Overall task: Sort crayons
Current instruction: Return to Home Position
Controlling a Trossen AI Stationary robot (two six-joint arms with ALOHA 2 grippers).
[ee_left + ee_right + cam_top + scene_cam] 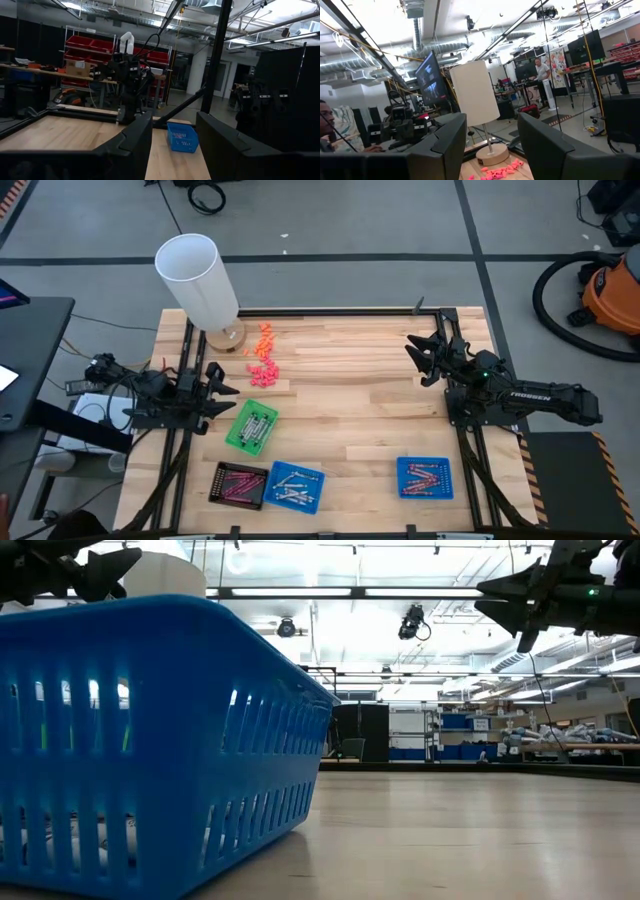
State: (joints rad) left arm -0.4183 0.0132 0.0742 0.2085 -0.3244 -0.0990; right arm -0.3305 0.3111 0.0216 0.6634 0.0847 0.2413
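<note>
Crayons all lie in baskets; sorting looks done. Left gripper and right gripper hover empty, fingers apart.

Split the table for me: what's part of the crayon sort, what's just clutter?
Job: crayons, green basket, dark basket, left blue basket, right blue basket; left gripper and right gripper, both raised at the table's sides, jaws open.
Clutter: white lamp, orange and pink chunky bits, orange vacuum on the floor.

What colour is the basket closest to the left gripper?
The basket is green; the high view shows it best.
</note>
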